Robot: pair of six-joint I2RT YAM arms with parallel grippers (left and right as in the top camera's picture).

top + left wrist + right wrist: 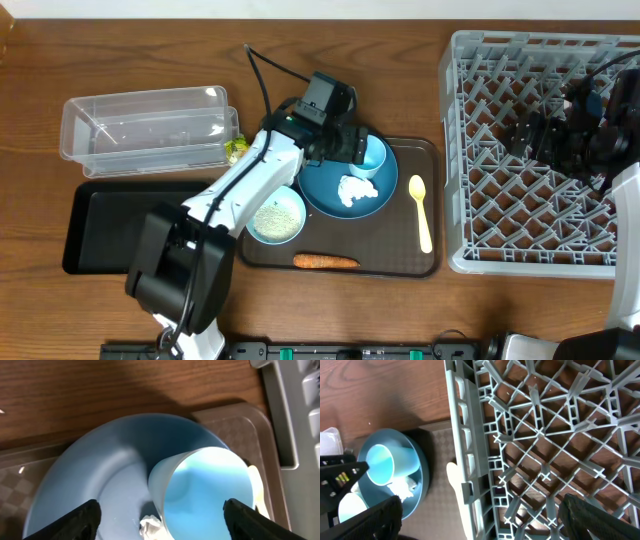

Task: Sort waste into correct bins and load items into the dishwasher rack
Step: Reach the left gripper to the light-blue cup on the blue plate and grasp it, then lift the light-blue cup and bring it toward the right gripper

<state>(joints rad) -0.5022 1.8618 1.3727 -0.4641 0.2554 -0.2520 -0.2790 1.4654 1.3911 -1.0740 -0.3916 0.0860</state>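
Overhead view of a wooden bench (400, 40). At far left sit a clear tub (150, 130) and, nearer, a black tray (100, 225); nothing shows in either. A green snack wrapper (236, 150) lies just beside the tub.

In the centre, a brown serving tray (390, 252) carries several things:
- a light blue bowl (276, 217) filled with rice-like grains
- a dark blue plate (325, 195) with a crumpled tissue (355, 190) on it
- a light blue cup (372, 155) at the plate's far edge
- a carrot (325, 262)
- a pale yellow spoon (421, 210)

The left claw (162, 520) hangs over the cup, fingers spread wide to either side, gripping nothing. The cup looks light, stiff and smooth, so likely slippery. Pinching across its wall near the rim seems best.

At right, the grey dishwasher rack (500, 200) holds no dishes. The right claw (492, 520) hovers above it, spread apart and empty.
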